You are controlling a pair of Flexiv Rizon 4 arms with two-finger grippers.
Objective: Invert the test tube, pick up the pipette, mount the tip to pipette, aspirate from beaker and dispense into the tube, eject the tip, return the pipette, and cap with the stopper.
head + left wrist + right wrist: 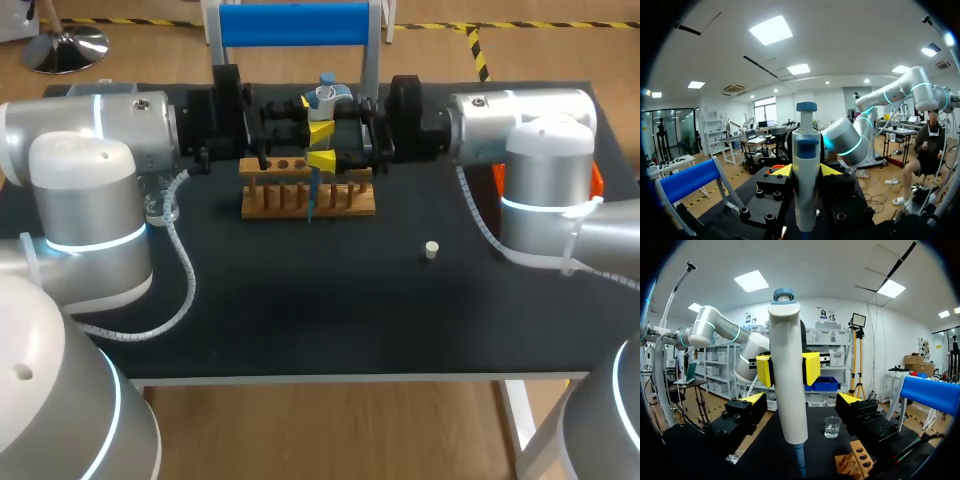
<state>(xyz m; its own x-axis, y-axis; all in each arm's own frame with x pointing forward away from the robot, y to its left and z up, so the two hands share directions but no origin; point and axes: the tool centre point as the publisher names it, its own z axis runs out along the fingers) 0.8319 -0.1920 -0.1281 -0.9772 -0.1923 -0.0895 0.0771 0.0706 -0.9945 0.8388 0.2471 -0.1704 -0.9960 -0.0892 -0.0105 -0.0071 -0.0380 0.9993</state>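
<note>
One pipette (788, 340) stands straight up, pinched by the left claw (788, 369), just ahead of the right claw (800, 401), which is spread wide.

Nothing legible here except the large Chinese characters on the back wall. The pipette (806, 170) has a blue button part on its body, but I can't make out any digits. No readable print, labels or numbers on the wooden rack (300, 200) or the tabletop (300, 300).
</note>
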